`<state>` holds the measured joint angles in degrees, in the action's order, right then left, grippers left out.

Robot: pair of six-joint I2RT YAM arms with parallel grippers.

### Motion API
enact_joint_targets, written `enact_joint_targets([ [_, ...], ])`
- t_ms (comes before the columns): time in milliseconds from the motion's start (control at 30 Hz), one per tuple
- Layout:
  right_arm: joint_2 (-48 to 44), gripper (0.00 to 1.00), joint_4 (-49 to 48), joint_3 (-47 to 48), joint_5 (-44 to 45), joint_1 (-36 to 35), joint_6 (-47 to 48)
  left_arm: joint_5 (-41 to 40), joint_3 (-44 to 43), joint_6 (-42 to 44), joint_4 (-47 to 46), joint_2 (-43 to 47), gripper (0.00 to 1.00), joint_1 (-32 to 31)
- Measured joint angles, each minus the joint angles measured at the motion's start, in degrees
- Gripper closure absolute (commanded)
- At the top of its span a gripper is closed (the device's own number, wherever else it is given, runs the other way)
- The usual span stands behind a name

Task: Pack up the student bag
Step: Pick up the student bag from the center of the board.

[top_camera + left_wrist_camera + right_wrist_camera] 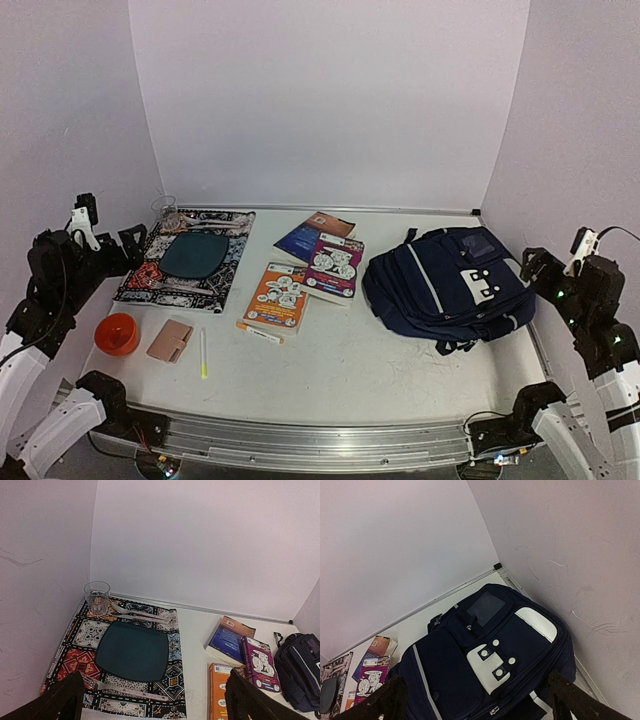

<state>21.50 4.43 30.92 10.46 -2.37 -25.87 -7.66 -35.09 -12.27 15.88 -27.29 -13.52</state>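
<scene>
The student bag [450, 285] is a navy-blue backpack with grey-white stripes. It lies flat at the right of the table, front pockets up, and fills the right wrist view [485, 665]. My right gripper [480, 702] hangs open above it, at its right side [532, 266], holding nothing. At the far left my left gripper [125, 245] is open and empty above the patterned mat [175, 680]. Between mat and bag lie an orange book [278, 296], a purple book [333, 268] and a blue book [305, 238].
A teal plate [132, 651], a glass [97, 597] and cutlery [140, 616] rest on the mat. An orange bowl [117, 333], a pink wallet [170, 340], a yellow-green pen [203, 352] and a marker [260, 333] lie near the front left. White walls enclose three sides.
</scene>
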Motion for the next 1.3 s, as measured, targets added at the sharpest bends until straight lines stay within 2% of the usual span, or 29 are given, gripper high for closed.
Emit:
enact_joint_targets([
  [333,6.70,0.02,0.72,1.19,-4.19,0.00,1.79,1.73,0.00,-1.67,-1.64,-3.60,0.00,0.00],
  [500,13.07,0.02,1.05,3.34,-7.65,0.00,1.80,5.12,-0.16,-4.48,-2.03,-10.41,0.00,0.00],
  [767,28.69,0.02,0.75,6.13,-16.47,0.00,2.43,14.52,-0.98,-11.20,-2.04,-22.87,0.00,-0.04],
  [967,35.40,0.02,-0.12,7.05,-20.15,-0.88,4.67,18.48,-1.95,-16.36,-3.63,-29.96,0.01,-0.98],
  [1067,39.35,0.02,-0.59,8.43,-19.68,-4.45,5.75,19.62,-2.31,-19.23,-5.02,-33.53,0.01,-2.84],
  [1300,49.30,0.02,-1.83,14.56,-15.59,-18.54,8.64,18.79,-2.84,-25.94,-7.65,-39.40,0.02,-10.22],
])
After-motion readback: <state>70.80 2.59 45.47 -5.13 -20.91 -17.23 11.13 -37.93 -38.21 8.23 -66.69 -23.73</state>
